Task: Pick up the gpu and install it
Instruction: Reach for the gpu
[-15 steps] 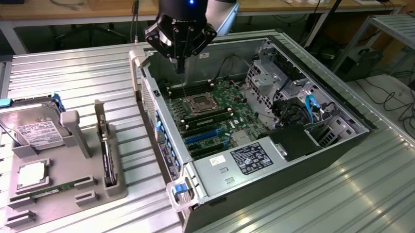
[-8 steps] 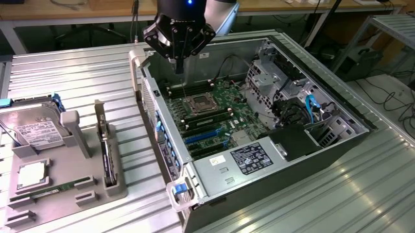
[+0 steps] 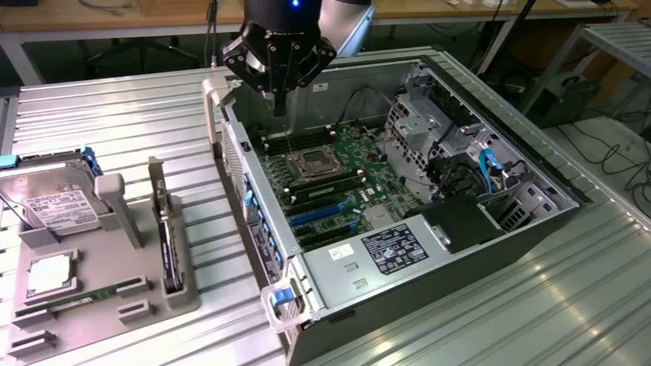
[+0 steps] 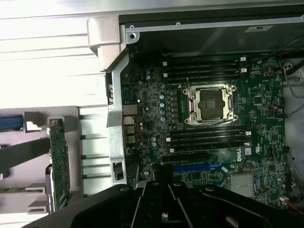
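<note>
metal table (image 3: 122, 114): gpu (image 3: 166, 244) upright in stand (image 3: 181, 293), closed fingers (image 3: 279, 103) above case (image 3: 232, 152).

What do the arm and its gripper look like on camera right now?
The gripper is matte black, built of angular open linkages that taper to a narrow tip. A small blue light glows on the round black housing above it. The arm behind is pale silver-grey.

Shiny ribbed metal table (image 3: 529, 320), dull grey metal case (image 3: 232, 145), matt grey plastic holder (image 3: 127, 213) at eight o'clock, shiny silver hard drive (image 3: 51, 202).
</note>
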Robot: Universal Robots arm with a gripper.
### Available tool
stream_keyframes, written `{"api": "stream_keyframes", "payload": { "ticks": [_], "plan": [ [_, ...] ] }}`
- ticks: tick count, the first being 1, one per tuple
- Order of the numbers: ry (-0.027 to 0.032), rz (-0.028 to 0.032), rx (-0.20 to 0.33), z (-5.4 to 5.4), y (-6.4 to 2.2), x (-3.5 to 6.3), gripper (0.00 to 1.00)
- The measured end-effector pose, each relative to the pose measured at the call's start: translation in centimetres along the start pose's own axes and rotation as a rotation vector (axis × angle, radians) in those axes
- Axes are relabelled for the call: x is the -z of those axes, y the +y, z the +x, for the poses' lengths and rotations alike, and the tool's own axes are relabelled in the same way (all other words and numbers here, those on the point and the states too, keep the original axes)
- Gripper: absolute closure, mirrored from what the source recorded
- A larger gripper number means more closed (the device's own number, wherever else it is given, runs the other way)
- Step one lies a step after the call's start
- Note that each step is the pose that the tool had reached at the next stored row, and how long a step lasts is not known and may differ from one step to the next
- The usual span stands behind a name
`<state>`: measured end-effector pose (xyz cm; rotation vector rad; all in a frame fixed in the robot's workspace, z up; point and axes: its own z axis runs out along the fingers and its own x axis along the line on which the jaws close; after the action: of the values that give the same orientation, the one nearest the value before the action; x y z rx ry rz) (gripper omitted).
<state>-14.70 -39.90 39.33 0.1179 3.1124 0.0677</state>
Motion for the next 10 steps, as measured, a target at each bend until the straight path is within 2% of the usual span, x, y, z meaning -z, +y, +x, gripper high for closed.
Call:
{"api": "stream_keyframes", "payload": {
  "ticks": [10],
  "plan": [
    [0.0001, 0.0000, 0.000, 0.33, -0.03, 0.01, 0.89]
  ]
}}
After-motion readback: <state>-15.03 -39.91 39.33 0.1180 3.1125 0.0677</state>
